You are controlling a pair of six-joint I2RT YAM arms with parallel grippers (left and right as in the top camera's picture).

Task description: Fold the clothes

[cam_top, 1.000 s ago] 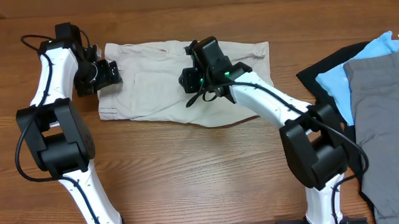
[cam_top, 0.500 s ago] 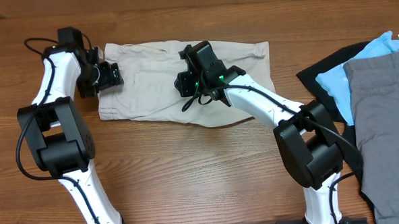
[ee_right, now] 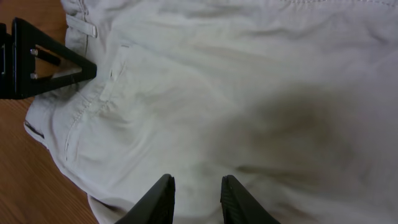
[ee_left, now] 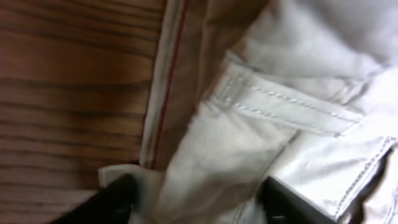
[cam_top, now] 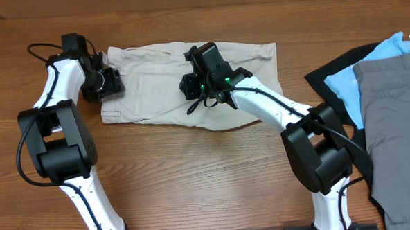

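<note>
Beige shorts (cam_top: 162, 82) lie spread flat along far edge of bench (cam_top: 193, 171), left of centre.

Left gripper (cam_top: 113, 84) at waistband end, fingers (ee_left: 118, 198) either side of cloth near belt loop (ee_left: 286, 106). Honestly can't tell if it's biting. Guess: grabbing that end to carry it over.

Right gripper (ee_right: 198, 186) low over mid-shorts, tips slightly apart, nothing between them. Probably there to pin fold line.

Count: one shorts, three more at right edge: black garment (cam_top: 331, 71), light blue garment (cam_top: 349, 84), grey garment (cam_top: 399, 113) on top.

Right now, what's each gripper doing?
Left gripper: shorts between its jaws; clamped or not, cannot tell.
Right gripper: narrowly open over the shorts, holding nothing.
</note>
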